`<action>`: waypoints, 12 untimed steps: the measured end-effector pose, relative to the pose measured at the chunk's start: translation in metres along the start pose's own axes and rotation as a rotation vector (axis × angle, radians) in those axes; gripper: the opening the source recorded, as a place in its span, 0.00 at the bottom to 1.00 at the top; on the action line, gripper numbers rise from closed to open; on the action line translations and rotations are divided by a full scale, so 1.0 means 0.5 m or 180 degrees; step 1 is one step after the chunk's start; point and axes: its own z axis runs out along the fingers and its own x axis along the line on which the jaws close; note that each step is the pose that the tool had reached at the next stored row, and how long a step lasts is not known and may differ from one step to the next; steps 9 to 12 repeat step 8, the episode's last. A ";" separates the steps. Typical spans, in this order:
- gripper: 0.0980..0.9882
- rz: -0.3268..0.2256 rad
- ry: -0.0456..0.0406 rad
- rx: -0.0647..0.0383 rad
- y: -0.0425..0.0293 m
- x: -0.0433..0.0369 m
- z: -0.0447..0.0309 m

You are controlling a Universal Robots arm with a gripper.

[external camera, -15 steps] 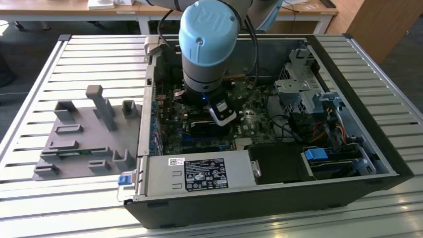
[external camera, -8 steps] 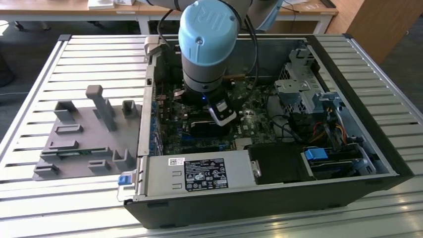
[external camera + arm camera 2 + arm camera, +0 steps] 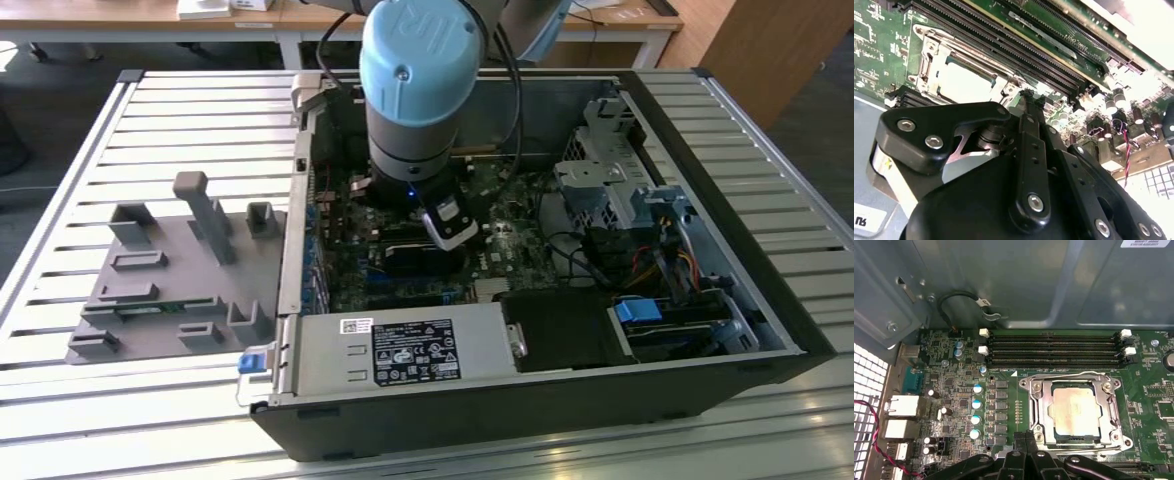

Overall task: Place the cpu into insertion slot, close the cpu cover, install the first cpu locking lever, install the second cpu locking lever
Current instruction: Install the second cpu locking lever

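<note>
Computer case (image 3: 747, 330): lay open on a slatted table (image 3: 80, 180), the arm reaching down into it.
Circuit board (image 3: 954, 390): green, spread beneath the jaws.
Gripper (image 3: 1026, 440): jaws pressed together, holding nothing, tips just beside the socket's edge.
Socket (image 3: 1036, 410): just beyond the jaw tips.
Cover (image 3: 1106, 405): metal frame lay flat around the chip.
Chip (image 3: 1074, 412): sat in the socket, pale top showing.

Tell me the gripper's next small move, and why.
Probably nudge the gripper, fingers shut and empty, onto a locking lever beside the cpu cover. The cpu already lies in the insertion slot, the cover lies down around it, and the fingertips sit just off its edge. Whether either lever is latched, I cannot tell.
</note>
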 end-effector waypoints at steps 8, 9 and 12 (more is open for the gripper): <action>0.01 0.0000 0.0000 0.0000 0.006 0.000 -0.016; 0.01 0.0000 0.0000 0.0000 0.006 0.000 -0.016; 0.01 0.0000 0.0000 0.0000 0.006 0.000 -0.016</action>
